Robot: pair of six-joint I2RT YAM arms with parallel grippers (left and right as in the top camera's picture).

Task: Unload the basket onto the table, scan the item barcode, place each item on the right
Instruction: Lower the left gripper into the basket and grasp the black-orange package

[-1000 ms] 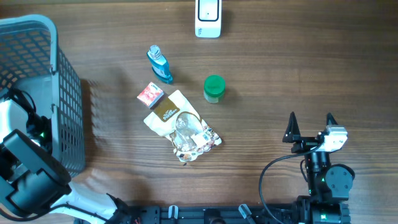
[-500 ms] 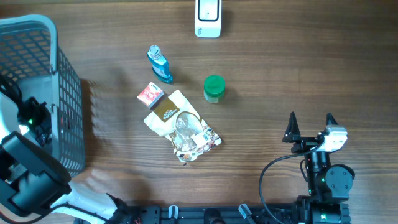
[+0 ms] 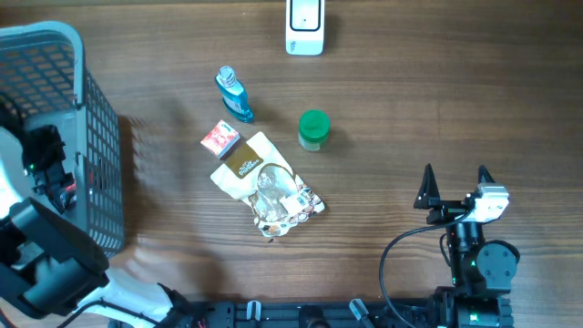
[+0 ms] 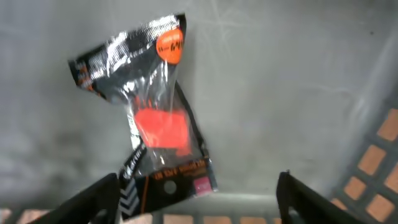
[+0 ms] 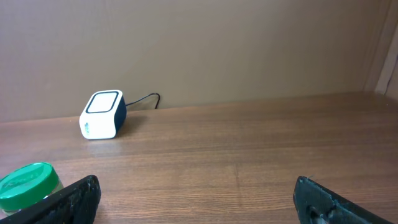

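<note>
In the left wrist view a black and orange plastic packet [image 4: 158, 124] lies loose on the grey floor of the basket [image 3: 91, 100]. My left gripper [image 4: 199, 190] hangs inside the basket, open, its fingers wide apart on either side of the packet's lower end and not closed on it. From overhead, the left gripper [image 3: 41, 155] shows behind the basket's mesh wall. The white barcode scanner [image 3: 304, 25] stands at the far edge of the table. My right gripper [image 3: 454, 182] rests open at the front right, holding nothing.
A blue bottle [image 3: 234, 94], a green-lidded jar [image 3: 313, 129], a small red box [image 3: 219, 138] and a crinkled snack bag [image 3: 269, 187] sit mid-table. The right wrist view shows the scanner [image 5: 102, 115] and the jar [image 5: 28, 183].
My left gripper has opened and let go of the packet inside the basket, and has shifted toward the basket's far side. The right arm has not moved.
</note>
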